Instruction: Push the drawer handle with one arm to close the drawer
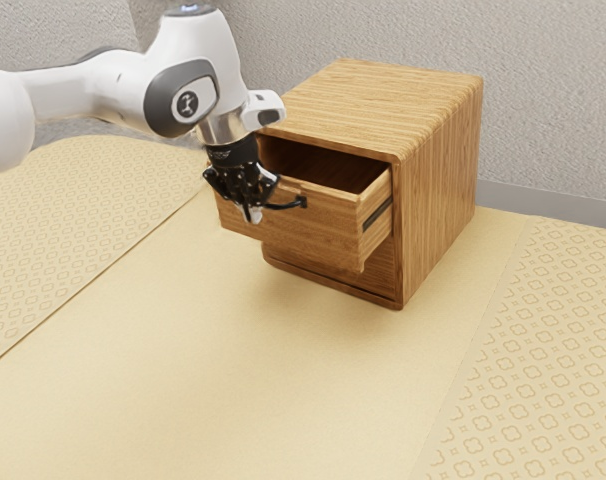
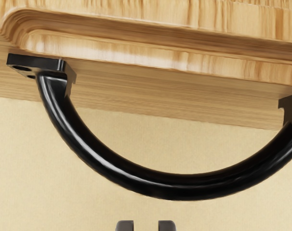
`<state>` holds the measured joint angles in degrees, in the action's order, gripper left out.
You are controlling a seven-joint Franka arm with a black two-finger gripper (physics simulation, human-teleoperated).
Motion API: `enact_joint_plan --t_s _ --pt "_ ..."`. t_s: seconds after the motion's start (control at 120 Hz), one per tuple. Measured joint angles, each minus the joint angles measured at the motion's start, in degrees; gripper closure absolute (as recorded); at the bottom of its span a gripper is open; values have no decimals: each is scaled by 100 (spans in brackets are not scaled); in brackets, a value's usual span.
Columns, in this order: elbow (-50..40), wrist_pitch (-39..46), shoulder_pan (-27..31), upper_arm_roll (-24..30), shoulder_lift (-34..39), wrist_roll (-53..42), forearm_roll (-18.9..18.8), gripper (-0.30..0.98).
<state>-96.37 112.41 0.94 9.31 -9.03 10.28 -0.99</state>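
The gripper (image 1: 251, 213) is at the outer side of the pulled-out top drawer (image 1: 333, 235), its fingers pointing down beside the black handle (image 1: 288, 204). In the wrist view the curved handle (image 2: 184, 186) bows out from the drawer front (image 2: 175, 98). Both fingertips of the gripper (image 2: 146, 226) stand apart just outside the handle's bow, with nothing between them. The hand hides part of the handle in the exterior view.
The wooden cabinet (image 1: 438, 190) stands behind the drawer, close to a grey wall (image 1: 553, 100). Its lower front (image 1: 328, 278) is partly under the extended drawer. Pale patterned surfaces (image 1: 543, 340) flank the plain tabletop (image 1: 233, 370).
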Motion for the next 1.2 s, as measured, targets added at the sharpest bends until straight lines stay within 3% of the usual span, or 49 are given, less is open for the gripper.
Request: enact_joint_plan --t_s 0.625,0.917,0.975,1.083,1.2 --pt "1310 645 -5 27 -1079 -272 -248 72" --pt "1406 1155 -5 19 -1279 -484 -264 71" --pt "1091 1158 -6 23 -1003 -505 -231 65" --pt "-76 550 -41 -5 398 -408 245 42" --pt "200 -662 -245 -348 955 -263 772 24"
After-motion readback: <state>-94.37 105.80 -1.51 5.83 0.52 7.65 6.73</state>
